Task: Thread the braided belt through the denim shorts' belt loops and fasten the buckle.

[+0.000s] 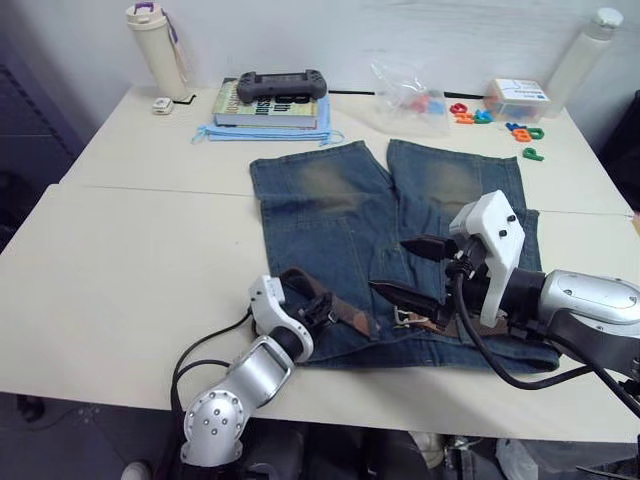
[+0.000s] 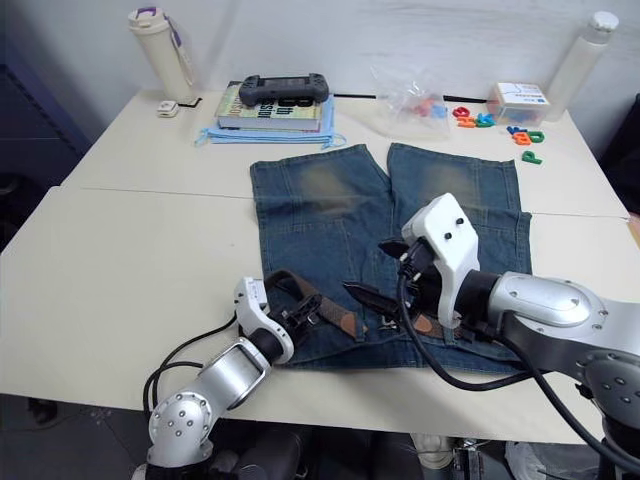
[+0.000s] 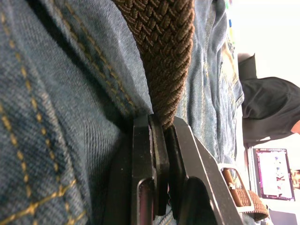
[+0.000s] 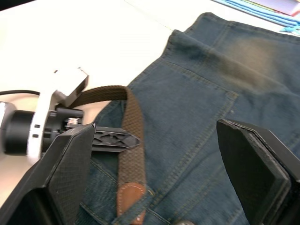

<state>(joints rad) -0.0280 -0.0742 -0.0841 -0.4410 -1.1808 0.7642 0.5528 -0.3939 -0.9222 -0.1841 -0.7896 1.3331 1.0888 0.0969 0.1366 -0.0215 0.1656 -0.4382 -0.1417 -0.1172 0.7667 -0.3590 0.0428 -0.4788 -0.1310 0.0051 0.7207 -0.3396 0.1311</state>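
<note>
At the near edge of the surface [image 1: 120, 300], the denim shorts [image 1: 385, 240] lie flat with the waist toward the robot and the legs pointing far. The braided belt [image 1: 335, 305] lies along the waist — it bends in a loop at the left end, and the buckle [image 1: 403, 317] sits near the middle of the waist.

The left gripper [image 1: 322, 308] is pinching the braided belt close to that bend. The right gripper [image 1: 412, 268] hangs just above the shorts with its fingers spread wide, holding nothing.

This looks like the threading step, and the buckle is not yet fastened. I cannot tell how many belt loops the belt has gone through. Next, the free gripper probably needs to come down and help — hold the cloth still or take the belt, so it can slide along.

Count: one pair of shorts, one belt, one buckle, two grippers.
</note>
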